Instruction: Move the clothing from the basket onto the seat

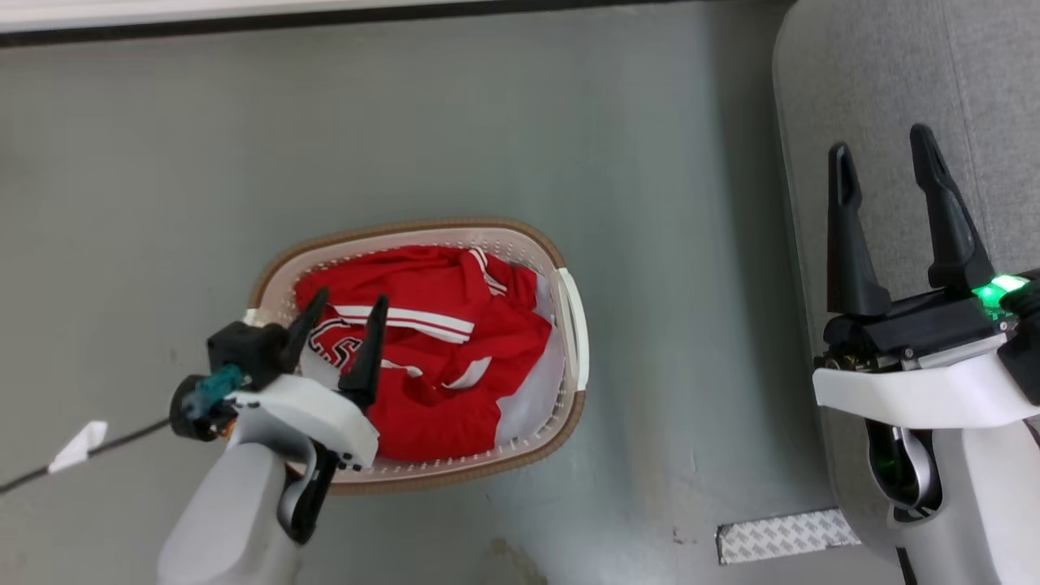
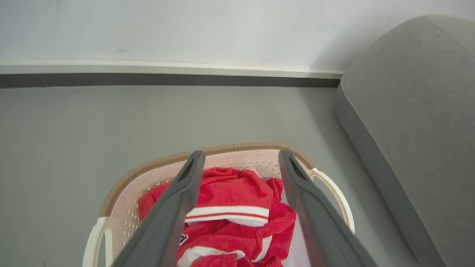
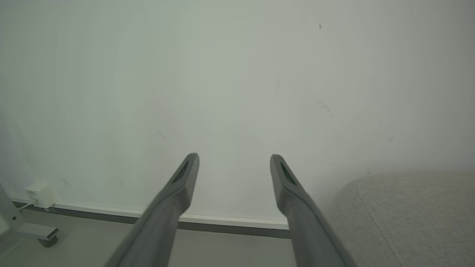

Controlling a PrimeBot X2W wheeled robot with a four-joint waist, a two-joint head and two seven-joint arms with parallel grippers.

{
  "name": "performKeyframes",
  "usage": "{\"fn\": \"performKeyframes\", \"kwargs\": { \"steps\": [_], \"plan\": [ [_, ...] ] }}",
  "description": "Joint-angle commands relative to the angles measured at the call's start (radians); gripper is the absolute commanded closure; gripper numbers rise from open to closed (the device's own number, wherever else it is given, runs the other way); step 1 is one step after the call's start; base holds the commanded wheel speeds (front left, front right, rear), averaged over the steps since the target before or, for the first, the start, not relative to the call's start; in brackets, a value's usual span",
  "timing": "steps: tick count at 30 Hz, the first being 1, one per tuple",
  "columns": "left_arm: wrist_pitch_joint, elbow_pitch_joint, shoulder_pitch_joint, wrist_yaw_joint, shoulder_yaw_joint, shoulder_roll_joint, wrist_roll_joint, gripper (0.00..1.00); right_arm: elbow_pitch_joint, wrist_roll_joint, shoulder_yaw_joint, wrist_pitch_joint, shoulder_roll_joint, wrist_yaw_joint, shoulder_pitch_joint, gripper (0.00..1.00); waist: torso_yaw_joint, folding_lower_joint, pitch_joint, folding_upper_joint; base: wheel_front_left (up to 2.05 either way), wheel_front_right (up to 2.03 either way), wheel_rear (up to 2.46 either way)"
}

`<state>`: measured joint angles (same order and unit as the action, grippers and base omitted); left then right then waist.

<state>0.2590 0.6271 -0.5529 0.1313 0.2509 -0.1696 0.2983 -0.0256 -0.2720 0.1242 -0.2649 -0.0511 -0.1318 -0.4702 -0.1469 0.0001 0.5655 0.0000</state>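
Head view: clothing (image 1: pixel 455 357) heaped inside basket (image 1: pixel 406 227), roughly 7 o'clock from frame centre, down on grey floor (image 1: pixel 569 122). Red fabric, white stripes, black-and-white lettering on the heap's 9 o'clock side. White liner sheet (image 1: pixel 536 398) peeking out at the heap's 4 o'clock.

Seat (image 1: pixel 894 81) at 2 o'clock of frame, off the basket's 3 o'clock side, well apart from it.

Spotted left gripper (image 1: pixel 352 295) over the basket's 9 o'clock rim, fingers aimed about 1 o'clock across the clothing. Spread wide, nothing between them. Contact with the fabric: cannot tell. Same spread in left wrist view, red heap framed between the two fingers.

Spotted right gripper (image 1: pixel 880 138) at 3 o'clock of frame, over the seat's near edge, fingers aimed 12 o'clock. Spread wide, empty. Green light (image 1: pixel 995 291) lit on its wrist.

Also on floor: textured tape strip (image 1: pixel 784 536) at 5 o'clock, dark cable (image 1: pixel 122 435) with white tag (image 1: pixel 77 445) at 8 o'clock.

Right wrist view: pale wall (image 3: pixel 237 74) ahead, seat corner at 4 o'clock.
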Motion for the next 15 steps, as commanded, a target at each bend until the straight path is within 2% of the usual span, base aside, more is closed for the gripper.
{"fn": "performKeyframes", "kwargs": {
  "steps": [1,8,15],
  "plan": [
    [-0.014,0.027,-0.027,-0.002,0.02,-0.008,0.035,0.0,0.007,-0.005,0.001,0.001,0.001,0.002,-0.013,0.0,-0.014,-0.0001,0.022,0.0,0.0,0.0,0.0],
    [-0.115,0.207,-0.146,-0.001,0.199,-0.05,0.17,0.0,0.021,-0.024,0.002,0.001,0.001,0.002,-0.04,0.0,-0.042,-0.0001,0.082,0.0,0.0,0.0,0.0],
    [-0.215,0.336,-0.223,-0.001,0.316,-0.075,0.268,0.0,0.035,-0.041,0.016,0.001,0.001,0.002,-0.065,0.0,-0.077,-0.0001,0.137,0.0,0.0,0.0,0.0]
  ]
}}
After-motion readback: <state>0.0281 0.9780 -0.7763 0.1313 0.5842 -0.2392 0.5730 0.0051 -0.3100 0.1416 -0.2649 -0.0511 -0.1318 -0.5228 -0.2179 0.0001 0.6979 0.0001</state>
